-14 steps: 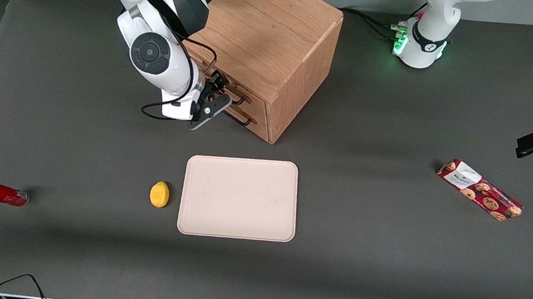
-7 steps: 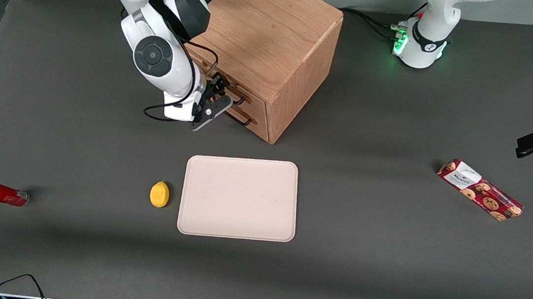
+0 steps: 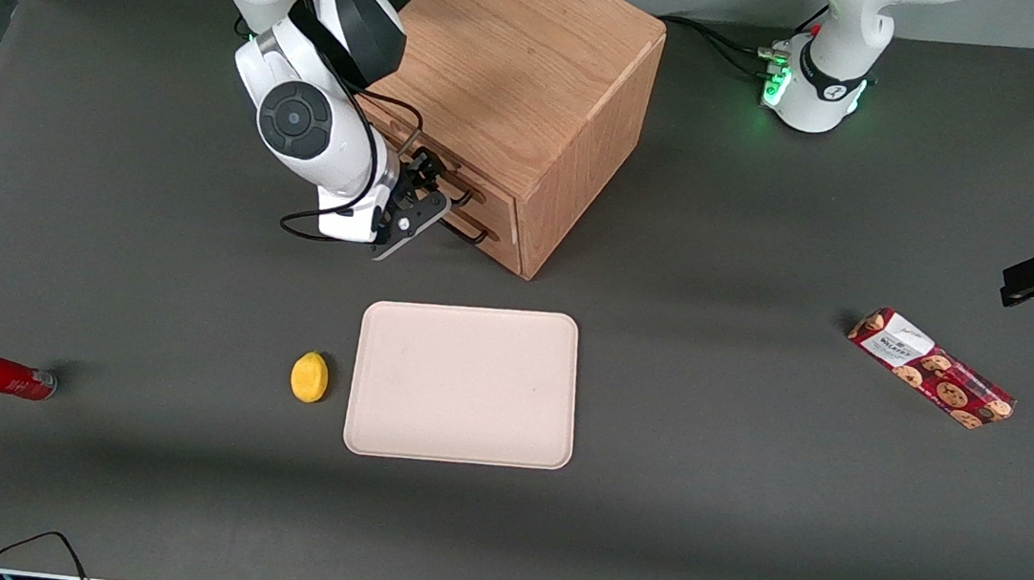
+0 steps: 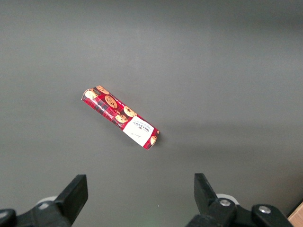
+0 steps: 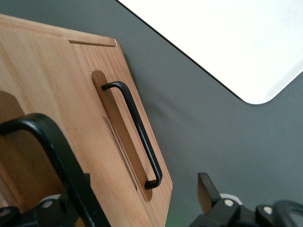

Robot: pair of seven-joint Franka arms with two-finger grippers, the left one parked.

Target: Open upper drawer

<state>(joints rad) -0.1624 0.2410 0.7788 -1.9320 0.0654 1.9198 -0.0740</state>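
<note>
Close against the upper drawer — gripper fingers spread around its black handle.

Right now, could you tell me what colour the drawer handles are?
Black, clearest in the right wrist view: handle, by the end effector.

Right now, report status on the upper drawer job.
Gripper at the cabinet front, fingers open around the upper drawer handle. Drawer not yet pulled out. Lower drawer shut. Tray nearer the camera, well clear.
</note>
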